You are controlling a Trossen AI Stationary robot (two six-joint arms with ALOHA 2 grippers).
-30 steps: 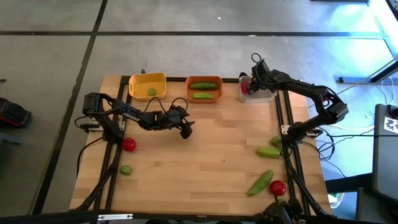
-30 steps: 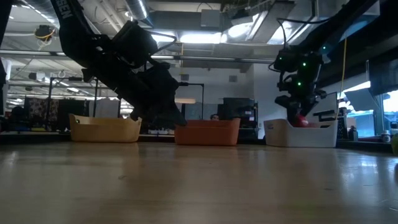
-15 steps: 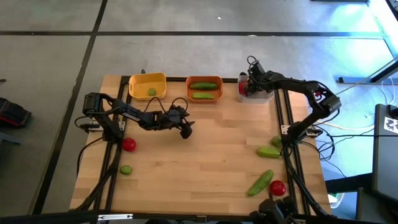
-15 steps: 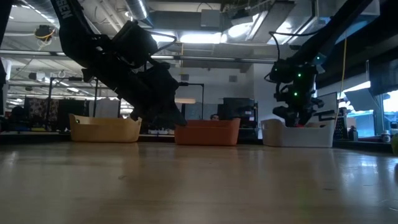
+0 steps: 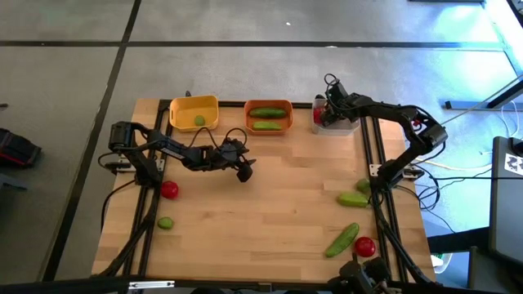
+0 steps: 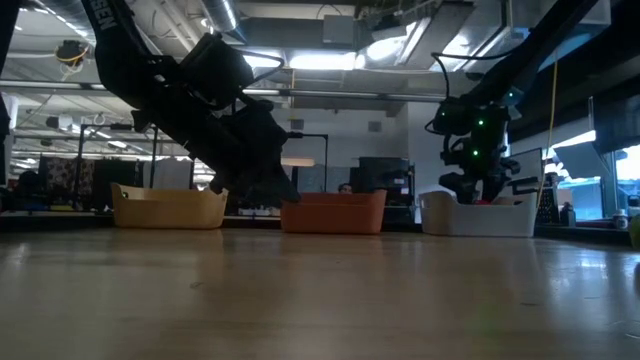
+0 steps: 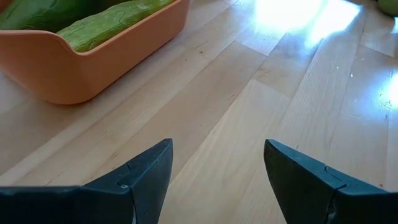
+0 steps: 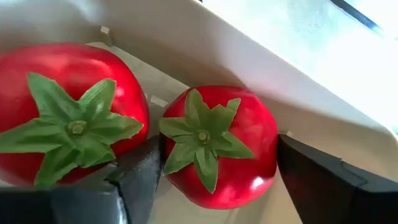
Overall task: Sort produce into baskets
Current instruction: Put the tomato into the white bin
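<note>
Far left on the table [image 5: 261, 204], I see a tomato [image 5: 169, 190] and a lime [image 5: 166, 222] lying loose near the left rail, both nearer the front edge than my left arm. The left gripper [image 5: 243, 171] hangs low over bare wood just in front of the orange basket [image 5: 269, 117]; its fingers [image 7: 146, 171] stand apart with nothing between them. The arm stretches nearly flat from its left-rail base toward the table's middle.

Along the far edge, the yellow basket [image 5: 194, 112] holds one lime [image 5: 199, 121]. The orange basket holds two cucumbers [image 5: 266, 113], their long axes running left to right, parallel to each other.

The white basket [image 5: 337, 124] is at the far right. My right gripper [image 5: 327, 110] dips into it, jaws spread on either side of a tomato [image 8: 217, 149] resting calyx-up on the basket floor; whether the pads touch it I cannot tell. A second tomato [image 8: 68, 109] lies touching or just beside it. The right arm arches from the right rail back to the basket.

Near the right rail lie two cucumbers: one [image 5: 352, 198] with its long axis roughly left to right, one [image 5: 341, 239] diagonal, beside a loose tomato [image 5: 365, 246].
</note>
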